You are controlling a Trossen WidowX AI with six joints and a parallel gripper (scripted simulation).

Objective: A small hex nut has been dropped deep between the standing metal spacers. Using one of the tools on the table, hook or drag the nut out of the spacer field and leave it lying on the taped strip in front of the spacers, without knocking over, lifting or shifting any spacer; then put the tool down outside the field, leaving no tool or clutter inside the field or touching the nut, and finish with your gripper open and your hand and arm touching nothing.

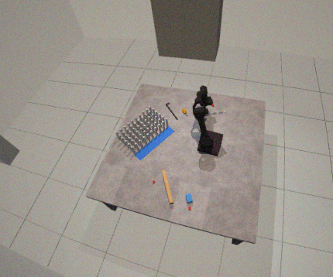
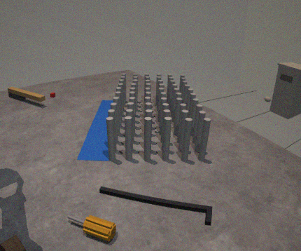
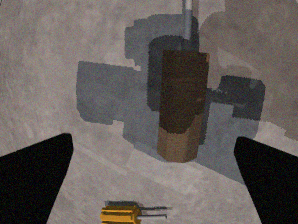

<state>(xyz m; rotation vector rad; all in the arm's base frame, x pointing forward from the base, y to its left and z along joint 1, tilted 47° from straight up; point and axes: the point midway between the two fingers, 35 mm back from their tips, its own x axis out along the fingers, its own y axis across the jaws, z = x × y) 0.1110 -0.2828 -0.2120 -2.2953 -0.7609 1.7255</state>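
Note:
Grey spacers (image 1: pixel 142 129) (image 2: pixel 148 140) stand upright in rows behind the blue taped strip (image 1: pixel 146 150) (image 2: pixel 93 140). I cannot make out the nut for certain among them. My gripper (image 3: pixel 156 145) is open, with its fingers wide apart over a brown wooden handle (image 3: pixel 179 145) (image 2: pixel 11 245); neither finger touches it in the wrist view. A thin metal rod (image 3: pixel 187 20) (image 1: pixel 217 112) lies in line with the handle. A black bar with a bent end (image 2: pixel 155 200) (image 1: pixel 172 111) lies beside the field.
A yellow screwdriver (image 1: pixel 184 111) (image 2: pixel 99 228) (image 3: pixel 120 215) lies near the black bar. A long orange bar (image 1: pixel 167 186) (image 2: pixel 26 94), a blue block (image 1: pixel 189 198) and small red cubes (image 1: pixel 153 182) (image 1: pixel 190 208) are farther off. Another red cube (image 1: pixel 213 105) shows beside the arm.

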